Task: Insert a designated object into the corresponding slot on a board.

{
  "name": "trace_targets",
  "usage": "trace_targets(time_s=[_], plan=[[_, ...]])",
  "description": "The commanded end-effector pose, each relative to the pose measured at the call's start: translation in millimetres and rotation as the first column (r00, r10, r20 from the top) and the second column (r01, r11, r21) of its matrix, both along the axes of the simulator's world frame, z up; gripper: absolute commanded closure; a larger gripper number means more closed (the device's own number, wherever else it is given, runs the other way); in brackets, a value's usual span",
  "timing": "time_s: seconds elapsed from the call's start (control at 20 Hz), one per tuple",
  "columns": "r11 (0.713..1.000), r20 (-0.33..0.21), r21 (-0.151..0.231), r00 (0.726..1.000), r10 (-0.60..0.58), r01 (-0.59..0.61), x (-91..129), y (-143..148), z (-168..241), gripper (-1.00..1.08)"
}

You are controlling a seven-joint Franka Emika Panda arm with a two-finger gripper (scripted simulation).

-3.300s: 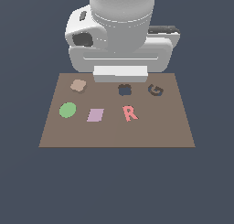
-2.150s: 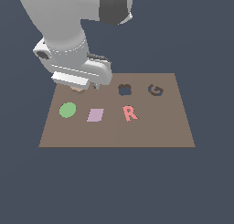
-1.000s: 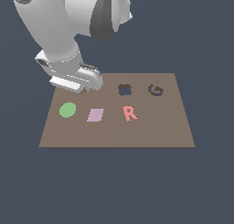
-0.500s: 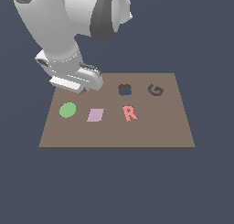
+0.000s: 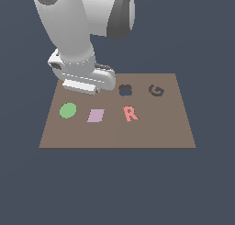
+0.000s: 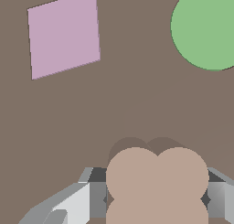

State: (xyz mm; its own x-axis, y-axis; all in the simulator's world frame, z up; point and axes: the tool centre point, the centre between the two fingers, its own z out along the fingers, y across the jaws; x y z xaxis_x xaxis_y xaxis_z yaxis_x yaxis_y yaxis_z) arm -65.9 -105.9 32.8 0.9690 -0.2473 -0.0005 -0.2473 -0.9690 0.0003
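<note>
With gripper fingers flanking the designated object low on the board, apparently clamped for carrying to the slot.

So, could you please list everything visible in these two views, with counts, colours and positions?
Flat brown rectangular board: one, under everything.
Round green disc: one, toward the exterior view's left.
Lilac square: one, between disc and R.
Pink letter R: one, mid-board.
Dark navy lobed slot: one, behind the R.
Dark G-shaped cutout: one, on the slot's right in the exterior view.
Tan lobed piece: one, between the fingers.
Gripper: one, grey-white, shut on the piece.
</note>
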Motion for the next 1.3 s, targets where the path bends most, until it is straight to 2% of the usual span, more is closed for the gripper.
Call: trace_targets(time_s=[0.0, 0.25, 0.5, 0.65, 1.1, 1.15, 1.25], plan=[[0.998, 0.001, 0.0, 0.998, 0.059, -0.059, 4, 27, 2, 1.08], [0.981, 0.001, 0.0, 0.981, 0.195, -0.195, 5, 91, 5, 1.08], [0.962, 0.001, 0.001, 0.962, 0.274, -0.274, 2, 128, 7, 1.08], [0.956, 0.001, 0.001, 0.956, 0.292, -0.292, 0, 136, 8, 1.08], [0.956, 0.001, 0.0, 0.956, 0.293, -0.293, 0, 137, -2, 1.08], [0.956, 0.001, 0.0, 0.956, 0.293, -0.293, 0, 137, -2, -0.92], [0.956, 0.001, 0.0, 0.956, 0.293, -0.293, 0, 137, -2, -0.92]])
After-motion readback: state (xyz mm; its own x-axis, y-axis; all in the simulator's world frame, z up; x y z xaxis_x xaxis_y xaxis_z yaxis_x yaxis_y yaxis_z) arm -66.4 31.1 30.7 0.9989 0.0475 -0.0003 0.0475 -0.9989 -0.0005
